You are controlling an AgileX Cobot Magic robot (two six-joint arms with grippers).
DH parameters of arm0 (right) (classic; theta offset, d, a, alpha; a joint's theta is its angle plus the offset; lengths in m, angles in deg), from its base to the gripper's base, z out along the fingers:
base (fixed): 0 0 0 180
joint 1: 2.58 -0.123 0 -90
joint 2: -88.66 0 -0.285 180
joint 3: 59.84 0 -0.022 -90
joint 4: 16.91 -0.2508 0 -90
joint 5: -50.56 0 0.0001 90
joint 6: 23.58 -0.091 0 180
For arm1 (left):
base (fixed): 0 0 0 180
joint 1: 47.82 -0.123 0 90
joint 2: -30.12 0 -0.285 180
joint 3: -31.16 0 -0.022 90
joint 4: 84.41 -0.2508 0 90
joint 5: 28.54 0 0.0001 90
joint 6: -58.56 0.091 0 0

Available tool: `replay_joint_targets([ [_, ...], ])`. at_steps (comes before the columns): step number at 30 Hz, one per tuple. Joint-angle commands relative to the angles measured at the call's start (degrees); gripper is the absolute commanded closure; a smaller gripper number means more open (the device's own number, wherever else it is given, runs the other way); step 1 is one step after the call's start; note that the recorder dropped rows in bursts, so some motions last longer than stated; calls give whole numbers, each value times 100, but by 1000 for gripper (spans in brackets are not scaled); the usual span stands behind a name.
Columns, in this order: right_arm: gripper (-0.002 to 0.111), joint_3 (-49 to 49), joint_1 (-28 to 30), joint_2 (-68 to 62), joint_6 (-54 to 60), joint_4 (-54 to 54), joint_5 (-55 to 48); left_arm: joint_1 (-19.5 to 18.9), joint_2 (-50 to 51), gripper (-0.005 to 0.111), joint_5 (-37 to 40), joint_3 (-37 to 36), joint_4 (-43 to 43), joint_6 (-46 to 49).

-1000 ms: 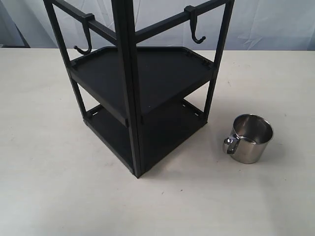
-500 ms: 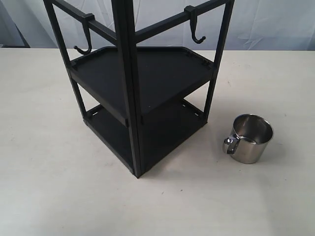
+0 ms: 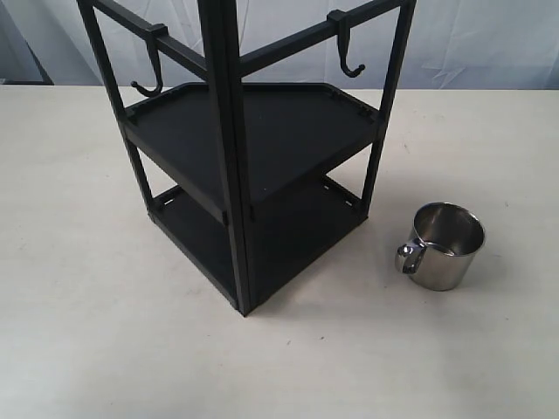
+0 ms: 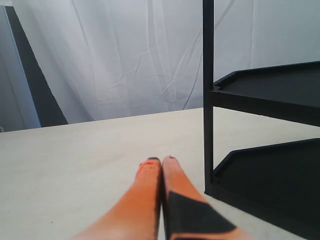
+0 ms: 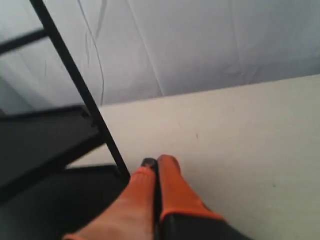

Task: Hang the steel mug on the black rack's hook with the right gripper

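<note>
Steel mug (image 3: 447,245) upright on the pale table (image 3: 79,305), lower right of the exterior view, open mouth up, thin looped handle turned toward the black rack (image 3: 229,166). Well apart from the rack's near corner, bare table between them. Nothing touching the mug.

Black rack at centre of the exterior view, one square post facing the camera, two flat shelves behind it. Two hooks hanging from the thin top rails: the hook (image 3: 348,54) at upper right, above the upper shelf's right corner and clear of it; a second hook (image 3: 150,72) at upper left. Both bare. White draped cloth (image 3: 489,44) behind the table.

Top of the rack cut off by the upper edge of the exterior view; rail ends and post tops out of sight. No arm or gripper anywhere in that view.

Left gripper (image 4: 161,161) well above the table in its wrist view, orange fingers pressed together, tips near the foot of a rack post (image 4: 208,95); both shelves cut off at the right edge there.

Right gripper (image 5: 155,162) likewise with fingers together, nothing between them, tips near a slanting rack post (image 5: 85,95). Picture slightly blurred; shelves dark and hard to separate at lower left. Mug outside that view.
</note>
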Motion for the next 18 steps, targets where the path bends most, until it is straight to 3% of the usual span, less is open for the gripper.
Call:
replay_joint_targets([
  [1,109,-1199,24,-1850,-311,1529,-890,27,-27,105,-30,-2,-37,-14],
  [8,109,-2978,24,-4307,-3175,3711,-2521,27,-27,105,-30,-2,-37,-14],
  [12,108,-3374,24,-5154,-3382,3844,-2843,27,-27,105,-30,-2,-37,-14],
  [14,101,-3388,21,-5419,-3382,3802,-2795,27,-27,105,-30,-2,-37,-14],
  [18,71,-3388,21,-5769,-3361,3776,-2756,27,-27,105,-30,-2,-37,-14],
])
